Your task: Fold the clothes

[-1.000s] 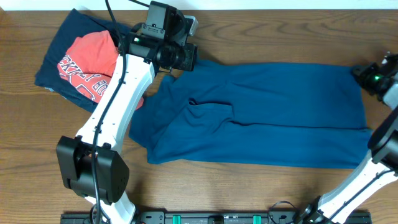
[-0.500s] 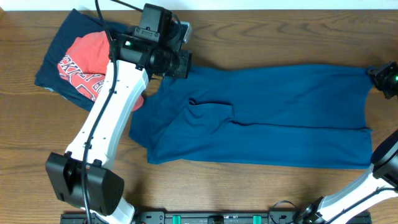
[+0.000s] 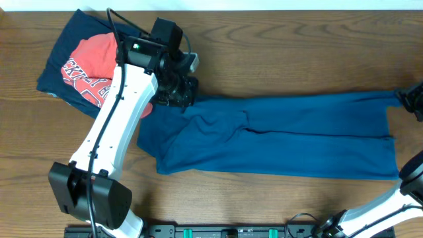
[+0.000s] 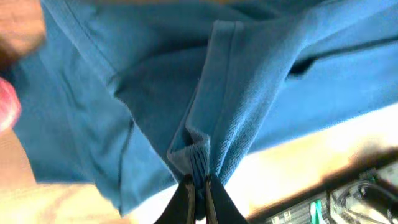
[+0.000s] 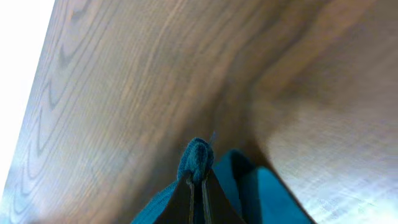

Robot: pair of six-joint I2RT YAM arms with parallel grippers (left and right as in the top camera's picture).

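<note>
The blue T-shirt (image 3: 284,135) lies stretched across the table, its far edge folded toward the near edge. My left gripper (image 3: 183,100) is shut on its upper left corner; the wrist view shows bunched blue fabric (image 4: 205,143) pinched between the fingers (image 4: 199,193). My right gripper (image 3: 404,98) is shut on the upper right corner at the table's right edge; the right wrist view shows a blue fold (image 5: 196,158) between its fingers (image 5: 198,186). The red tee with white lettering (image 3: 92,66) lies on the navy garment (image 3: 66,46) at the far left.
The brown wooden table (image 3: 264,39) shows bare beyond the shirt's far edge. A black rail with green clips (image 3: 225,231) runs along the near edge. The left arm (image 3: 112,132) spans the shirt's left end.
Both grippers have pulled the shirt's far edge toward the near side, narrowing the spread shirt into a band. The left gripper moved nearer; the right gripper moved right and nearer.
</note>
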